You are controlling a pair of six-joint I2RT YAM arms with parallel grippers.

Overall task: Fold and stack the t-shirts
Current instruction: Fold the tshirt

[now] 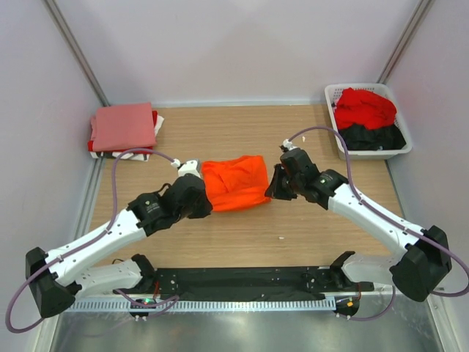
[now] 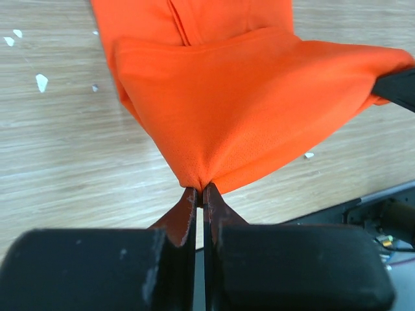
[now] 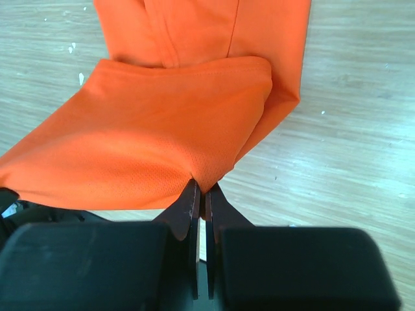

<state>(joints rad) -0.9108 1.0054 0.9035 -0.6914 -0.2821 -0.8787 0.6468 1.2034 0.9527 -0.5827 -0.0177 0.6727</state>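
we work on a pale wooden table (image 1: 293,235) closed in by plain white walls (image 1: 242,44) on three sides. the orange t-shirt (image 1: 236,182) lies partly folded at the table's middle. our left gripper (image 2: 200,192) has its fingers pressed together on the shirt's near left corner, and our right gripper (image 3: 201,188) is clamped on the near right corner. a salmon-pink shirt (image 1: 123,126) lies folded atop others at the far left edge. a white basket (image 1: 375,154) in the far right corner holds a red shirt (image 1: 364,106) and a black shirt (image 1: 374,138). bare wood spreads before and behind the orange t-shirt.
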